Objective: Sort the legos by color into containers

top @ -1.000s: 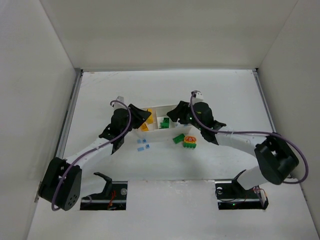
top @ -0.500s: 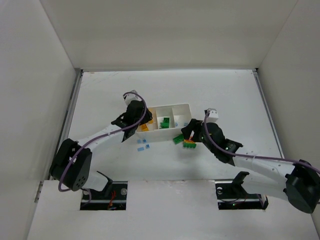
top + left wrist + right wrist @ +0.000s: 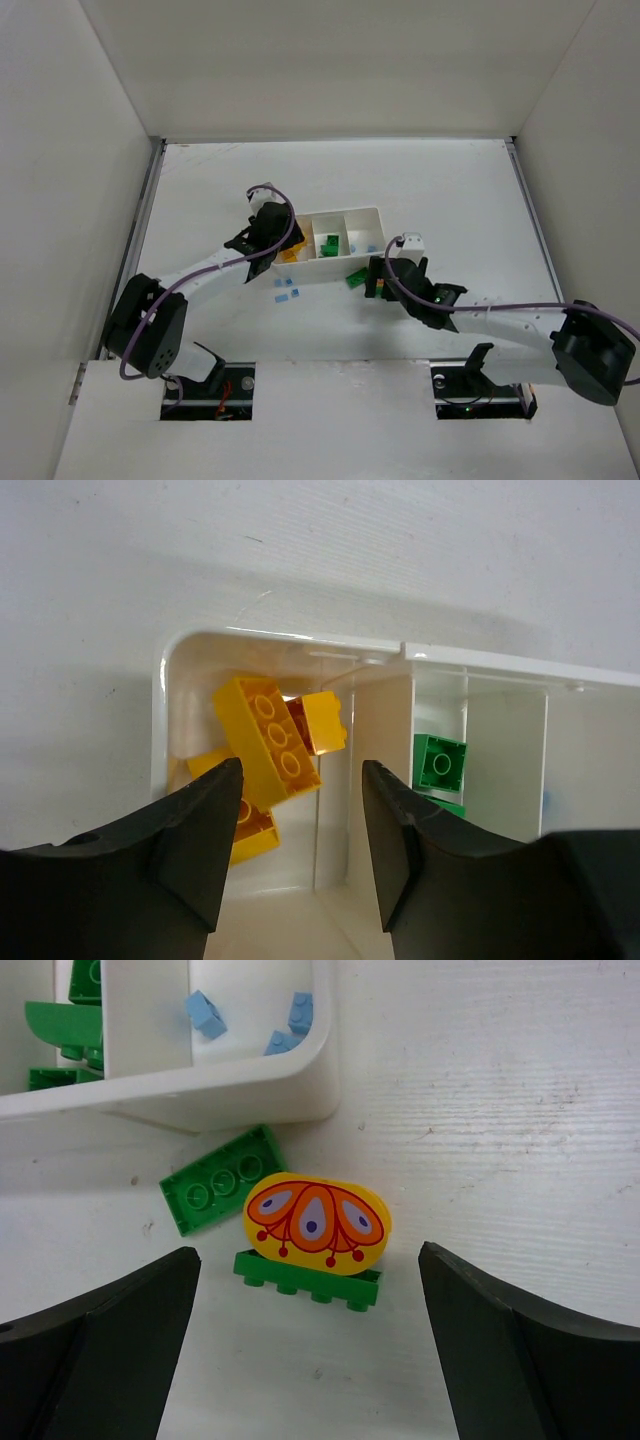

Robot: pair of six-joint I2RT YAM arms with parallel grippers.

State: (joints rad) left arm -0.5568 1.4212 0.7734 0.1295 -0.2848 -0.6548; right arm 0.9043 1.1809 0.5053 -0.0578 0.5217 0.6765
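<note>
Since half a second ago the right gripper [image 3: 376, 283] has slid toward 9 o'clock, closing on the near right corner of the tray [image 3: 345, 213], while the left gripper [image 3: 262, 243] has barely shifted. The right jaws are spread wide and hold nothing, straddling a yellow oval piece [image 3: 316, 1222] that stands on a green plate [image 3: 308, 1282]. A flat green brick [image 3: 222, 1192] lies just beside it at 10 o'clock, against the tray wall. The left jaws are apart and empty above the left compartment, where yellow bricks [image 3: 268, 742] are piled. Green bricks [image 3: 440, 762] sit in the middle compartment and blue bricks [image 3: 205, 1012] in the right one. What seem to be four loose blue bricks [image 3: 287, 290] lie on the table [image 3: 200, 190] at the tray's 7 o'clock.
</note>
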